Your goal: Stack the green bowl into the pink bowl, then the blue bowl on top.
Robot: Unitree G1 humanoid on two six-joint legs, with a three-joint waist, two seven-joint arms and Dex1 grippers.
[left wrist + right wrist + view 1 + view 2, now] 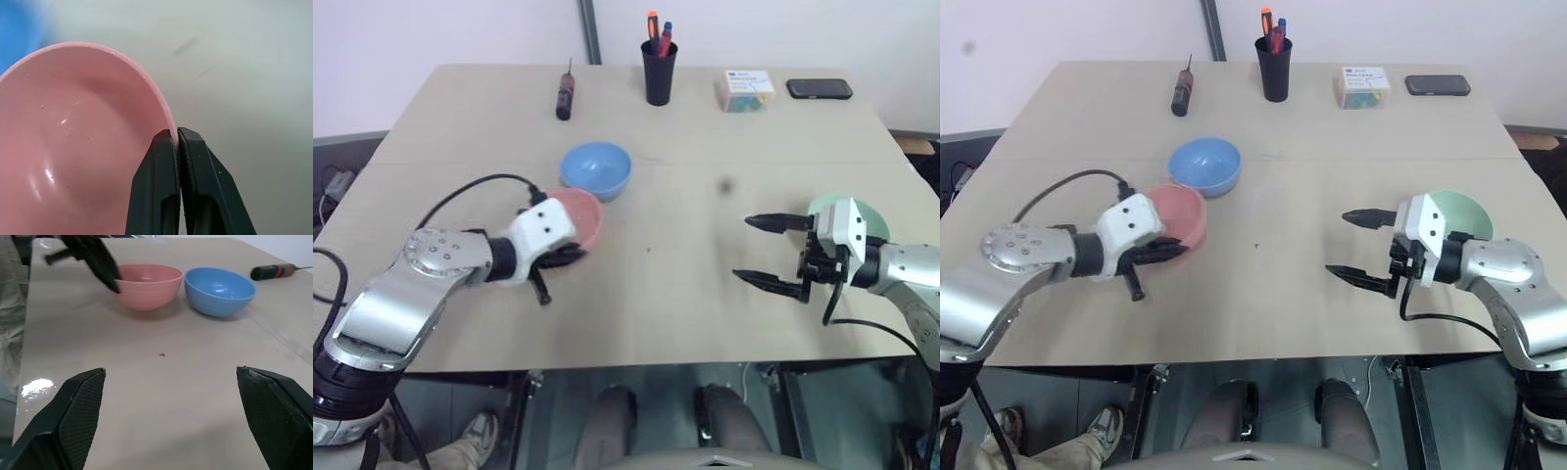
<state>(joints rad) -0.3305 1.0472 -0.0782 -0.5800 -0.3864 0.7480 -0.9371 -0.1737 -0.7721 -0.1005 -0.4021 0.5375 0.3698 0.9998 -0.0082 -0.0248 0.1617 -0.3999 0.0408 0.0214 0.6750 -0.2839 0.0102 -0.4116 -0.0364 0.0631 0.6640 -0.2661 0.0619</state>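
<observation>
Pink bowl [73, 147] rim is pinched in the left gripper [177, 139] – the right gripper [1359, 247], jaws spread, hovers empty near the green bowl [1469, 213].

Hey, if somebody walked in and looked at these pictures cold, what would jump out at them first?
Probably the left gripper pinched shut on the rim of the pink bowl, which sits on the table right beside the blue bowl. Next, the right gripper hanging wide open and holding nothing, with the green bowl just behind it near the table's right edge.
</observation>
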